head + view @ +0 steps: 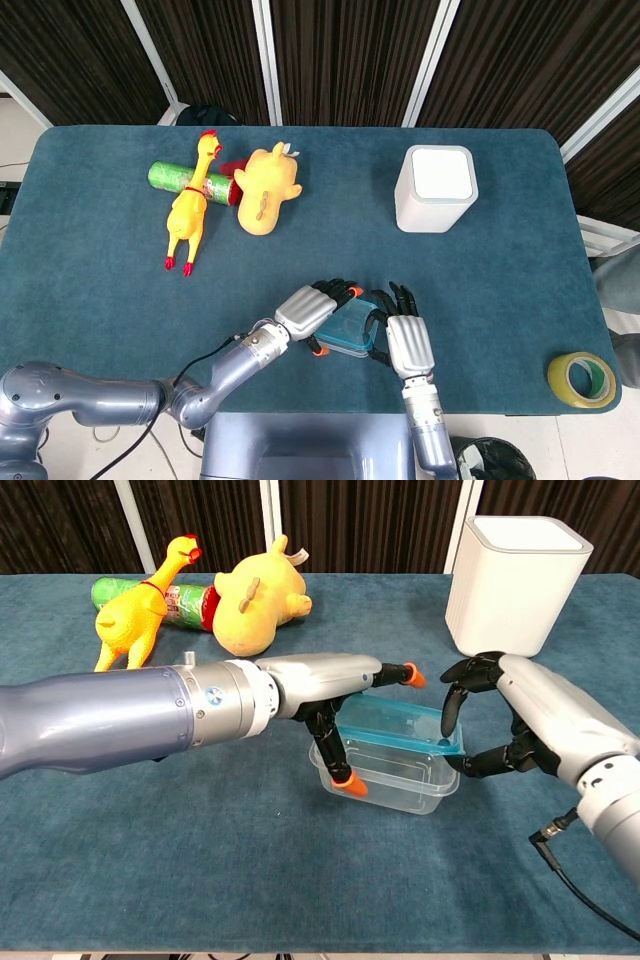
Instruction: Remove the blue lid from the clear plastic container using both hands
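Orange-tipped fingers (349,783) of the left hand (320,688) curl down around the left end of the clear container (385,775), holding it. The right hand (530,720) pinches the blue lid's (395,723) right edge — lid tilted, still on. Both sit near the tabletop's (200,860) front edge.

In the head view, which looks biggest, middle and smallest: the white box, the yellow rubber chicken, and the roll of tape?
1. The rubber chicken and white box look close: the chicken is longer but skinny and the box is chunkier, so I can't rank them.
2. The tape roll looks smallest.
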Robot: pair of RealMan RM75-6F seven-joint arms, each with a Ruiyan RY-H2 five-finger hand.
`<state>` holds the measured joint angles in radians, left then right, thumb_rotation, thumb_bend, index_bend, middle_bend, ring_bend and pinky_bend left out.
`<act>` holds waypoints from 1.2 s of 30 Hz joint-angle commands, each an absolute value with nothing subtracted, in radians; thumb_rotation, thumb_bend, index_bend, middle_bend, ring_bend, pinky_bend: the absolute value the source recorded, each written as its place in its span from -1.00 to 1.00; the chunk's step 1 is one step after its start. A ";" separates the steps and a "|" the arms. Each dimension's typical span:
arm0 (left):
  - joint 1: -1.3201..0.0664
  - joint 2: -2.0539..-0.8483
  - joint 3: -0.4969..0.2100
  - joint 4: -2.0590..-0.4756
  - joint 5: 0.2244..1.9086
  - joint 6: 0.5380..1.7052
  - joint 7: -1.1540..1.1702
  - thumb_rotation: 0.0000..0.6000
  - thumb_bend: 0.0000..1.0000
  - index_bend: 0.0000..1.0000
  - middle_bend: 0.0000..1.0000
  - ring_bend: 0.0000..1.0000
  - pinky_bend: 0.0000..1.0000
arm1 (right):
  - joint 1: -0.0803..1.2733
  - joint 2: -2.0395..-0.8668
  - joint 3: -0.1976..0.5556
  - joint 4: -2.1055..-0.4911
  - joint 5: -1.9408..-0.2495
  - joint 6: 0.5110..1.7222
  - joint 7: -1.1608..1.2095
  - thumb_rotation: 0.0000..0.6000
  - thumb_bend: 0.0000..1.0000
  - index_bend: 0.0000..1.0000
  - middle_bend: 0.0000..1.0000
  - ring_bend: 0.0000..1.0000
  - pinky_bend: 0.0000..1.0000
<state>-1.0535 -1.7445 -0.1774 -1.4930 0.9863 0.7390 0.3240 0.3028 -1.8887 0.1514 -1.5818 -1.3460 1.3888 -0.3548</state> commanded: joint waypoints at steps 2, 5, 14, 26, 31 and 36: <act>-1.054 -1.731 -0.172 -1.502 0.982 0.738 0.329 1.00 -1.00 -1.00 -1.00 -1.00 -0.71 | 0.300 -1.895 0.159 -1.592 -1.332 1.391 -0.356 1.00 0.24 0.41 -0.54 -1.00 -1.00; -1.052 -1.724 -0.171 -1.509 0.979 0.741 0.329 1.00 -1.00 -1.00 -1.00 -1.00 -0.71 | 0.299 -1.898 0.165 -1.598 -1.324 1.394 -0.360 1.00 0.24 0.41 -0.54 -1.00 -1.00; -1.049 -1.709 -0.184 -1.531 0.994 0.762 0.316 1.00 -1.00 -1.00 -1.00 -1.00 -0.71 | 0.304 -1.895 0.179 -1.602 -1.329 1.400 -0.358 1.00 0.24 0.41 -0.54 -1.00 -1.00; -1.033 -1.683 -0.204 -1.565 1.029 0.806 0.286 1.00 -1.00 -1.00 -1.00 -1.00 -0.71 | 0.311 -1.865 0.195 -1.593 -1.354 1.407 -0.329 1.00 0.24 0.41 -0.54 -1.00 -1.00; -1.026 -1.671 -0.206 -1.576 1.040 0.816 0.274 1.00 -1.00 -1.00 -1.00 -1.00 -0.71 | 0.312 -1.855 0.198 -1.590 -1.358 1.408 -0.319 1.00 0.24 0.41 -0.54 -1.00 -1.00; -1.021 -1.659 -0.210 -1.587 1.052 0.823 0.262 1.00 -1.00 -1.00 -1.00 -1.00 -0.71 | 0.316 -1.849 0.208 -1.592 -1.360 1.412 -0.314 1.00 0.24 0.41 -0.54 -1.00 -1.00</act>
<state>-1.0214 -1.6599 -0.2096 -1.5864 1.0516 0.8224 0.2630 0.3152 -1.8495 0.2074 -1.5917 -1.3597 1.4115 -0.3140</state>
